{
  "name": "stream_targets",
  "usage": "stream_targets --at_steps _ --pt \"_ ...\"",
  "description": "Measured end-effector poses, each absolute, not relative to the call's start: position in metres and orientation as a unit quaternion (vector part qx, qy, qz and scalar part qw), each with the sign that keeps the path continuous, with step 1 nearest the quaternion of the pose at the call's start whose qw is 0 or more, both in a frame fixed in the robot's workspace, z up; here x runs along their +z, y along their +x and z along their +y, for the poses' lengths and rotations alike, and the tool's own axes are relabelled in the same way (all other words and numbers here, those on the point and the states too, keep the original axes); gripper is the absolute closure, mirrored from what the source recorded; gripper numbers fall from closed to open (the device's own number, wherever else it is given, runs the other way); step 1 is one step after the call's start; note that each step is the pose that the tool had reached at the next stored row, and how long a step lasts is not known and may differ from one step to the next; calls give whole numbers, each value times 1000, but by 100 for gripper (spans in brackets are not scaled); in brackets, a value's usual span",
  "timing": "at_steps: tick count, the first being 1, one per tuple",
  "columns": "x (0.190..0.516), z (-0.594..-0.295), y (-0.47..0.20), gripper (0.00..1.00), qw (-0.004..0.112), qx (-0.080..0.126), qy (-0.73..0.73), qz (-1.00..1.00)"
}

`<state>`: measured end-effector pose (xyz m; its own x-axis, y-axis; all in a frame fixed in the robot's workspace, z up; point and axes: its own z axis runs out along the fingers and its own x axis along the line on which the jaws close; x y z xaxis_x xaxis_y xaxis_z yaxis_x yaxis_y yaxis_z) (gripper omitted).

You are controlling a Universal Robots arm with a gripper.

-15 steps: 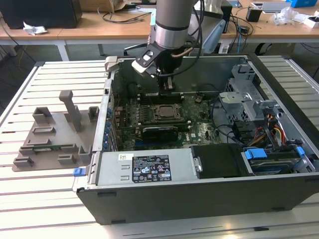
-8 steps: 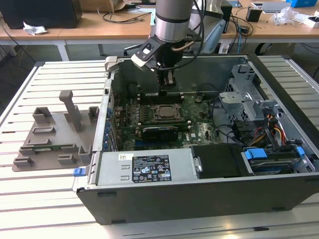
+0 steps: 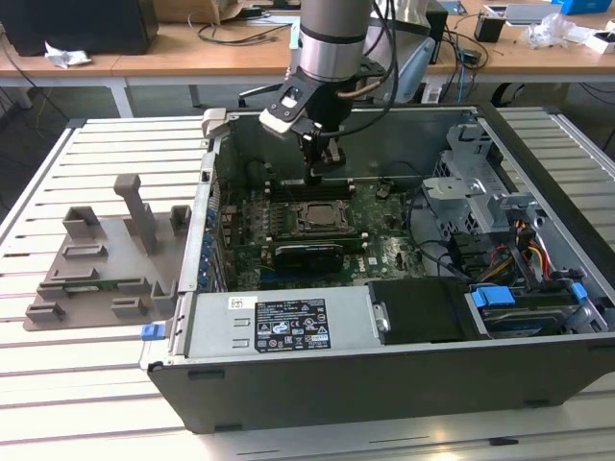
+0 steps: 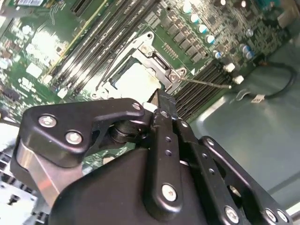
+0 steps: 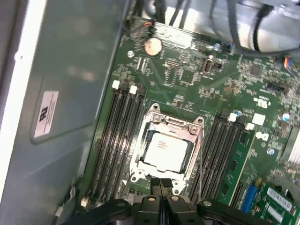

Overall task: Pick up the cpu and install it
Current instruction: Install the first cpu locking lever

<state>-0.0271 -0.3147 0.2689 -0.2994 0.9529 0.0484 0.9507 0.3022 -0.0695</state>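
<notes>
- We see the arm [image 3: 332, 38] reaching down into the open computer case [image 3: 384, 384], which stands on the slatted counter [image 3: 106, 144].
- The hand [image 3: 327, 171] hangs above the green circuit board [image 3: 384, 245], close to the socket [image 3: 322, 216].
- In the first wrist view, the two black fingers [image 5: 167, 190] are pressed together at the tips. The hand is clenched and grasps nothing.
- The cpu [image 5: 166, 152] lies flat in the socket with its silvery top up. The metal frame [image 5: 176, 123] runs around its edges.
- The hand and the cpu are apart. In both wrist views, the fingertips stand near one edge of the frame.
- In the second wrist view, the cpu [image 4: 133, 77] shows as a pale square beyond the fingertips, partly hidden by the hand.
- Dark memory slots [image 5: 117, 140] run along both sides of the socket.
- A thin metal lever [image 4: 206, 83] sticks out from one corner of the frame and crosses over the slots.
- The grey holder tray [image 3: 101, 259] rests on the counter beside the case, on the exterior view's left, well apart from the hand.
</notes>
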Motion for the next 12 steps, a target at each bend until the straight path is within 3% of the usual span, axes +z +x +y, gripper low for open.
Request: stream_targets --at_steps 12 --pt "268 -315 -27 89 41 14 -427 -903"
